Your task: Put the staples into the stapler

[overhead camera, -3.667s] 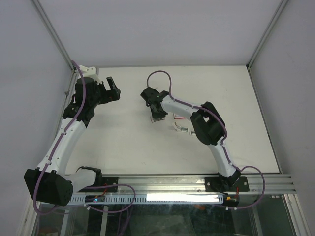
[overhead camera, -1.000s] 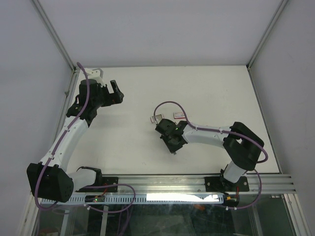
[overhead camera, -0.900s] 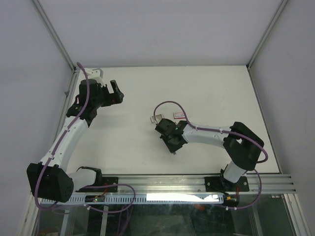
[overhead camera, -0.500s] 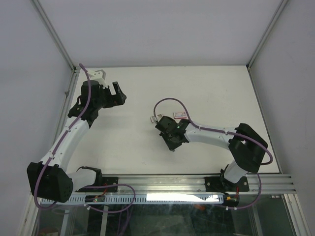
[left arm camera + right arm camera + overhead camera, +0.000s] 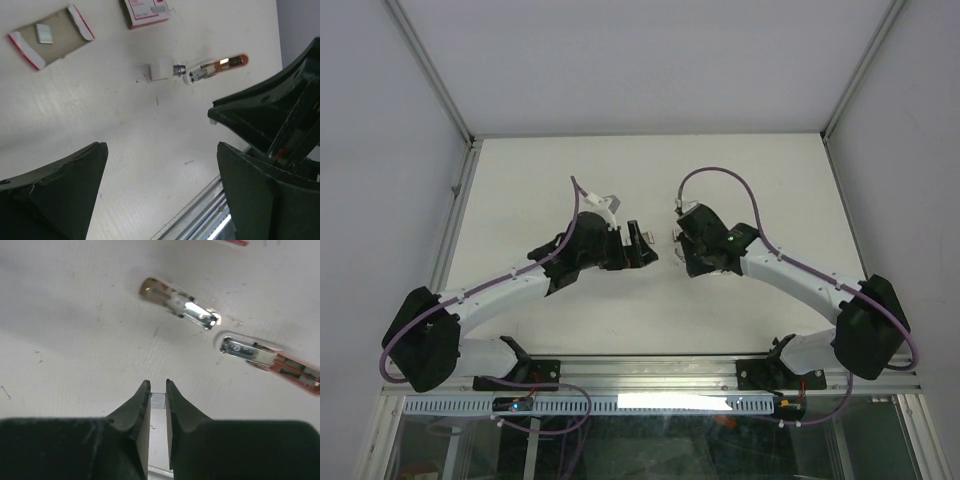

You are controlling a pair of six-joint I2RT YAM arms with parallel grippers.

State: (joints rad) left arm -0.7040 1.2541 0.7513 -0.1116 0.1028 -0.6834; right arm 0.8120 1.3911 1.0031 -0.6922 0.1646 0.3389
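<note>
Black fingers (image 5: 135, 412) of our right gripper (image 5: 158, 390) pinch the thin silvery strip of staples (image 5: 158, 400), jaws nearly together, over the white table (image 5: 75, 315). Just beyond lies the pink mini stapler (image 5: 260, 356), spread open. Our left gripper (image 5: 161, 147) gapes wide, holding nothing.

1 stapler (image 5: 215, 66), 1 sleeve (image 5: 147, 10), 1 tray (image 5: 62, 32), 2 staple strips (image 5: 44, 33) (image 5: 158, 400) (1 in the tray).

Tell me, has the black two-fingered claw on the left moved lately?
Yes. The black two-finger left gripper swung from the white table's far-left corner toward its centre.
</note>
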